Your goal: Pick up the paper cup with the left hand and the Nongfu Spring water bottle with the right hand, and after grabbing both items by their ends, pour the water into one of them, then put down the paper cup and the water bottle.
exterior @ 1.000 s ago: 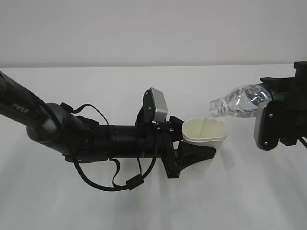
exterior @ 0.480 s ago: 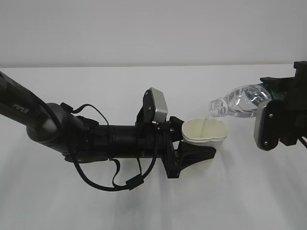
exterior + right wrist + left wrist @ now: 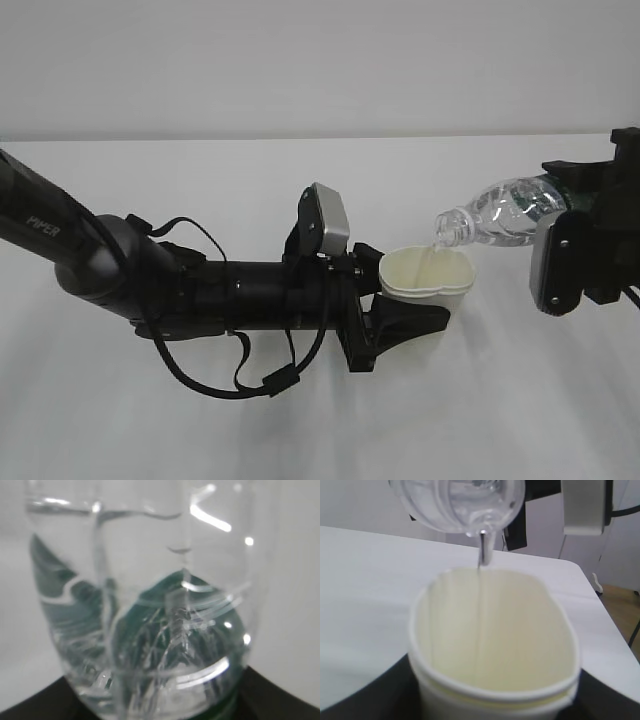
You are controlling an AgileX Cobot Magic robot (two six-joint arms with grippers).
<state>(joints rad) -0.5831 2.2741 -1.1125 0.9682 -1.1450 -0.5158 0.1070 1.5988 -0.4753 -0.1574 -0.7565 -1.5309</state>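
Item 1. Paper cup: off-white, cream inside, rolled rim, held upright above the white table near the middle of the exterior view. Its mouth was squeezed from round to a long oval with a dent in the near rim. The left wrist view showed the cup close up, with a double line of rim at the near edge. The inner walls looked pale cream; the liquid level inside could not be made out.

Item 2. Left hand: black arm lettered "PIPER", lying nearly level, its gripper clamped on the cup's body just below the rim, jaws pressed against both sides.

Item 3. Nongfu Spring water bottle: clear ribbed plastic, capless, tipped almost level with the neck lowest and pointing left. Its mouth stood just above the cup's far right rim, not touching it. From the left wrist view the bottle appeared end-on over the cup's far edge. The right wrist view showed the bottle filling the frame, dark green label visible through the clear wall, water partly filling it.

Item 4. Water: a thin clear stream fell from the bottle's mouth into the cup.

Item 5. Right hand: black arm with grey-topped gripper at the right edge, closed on the bottle's base end.
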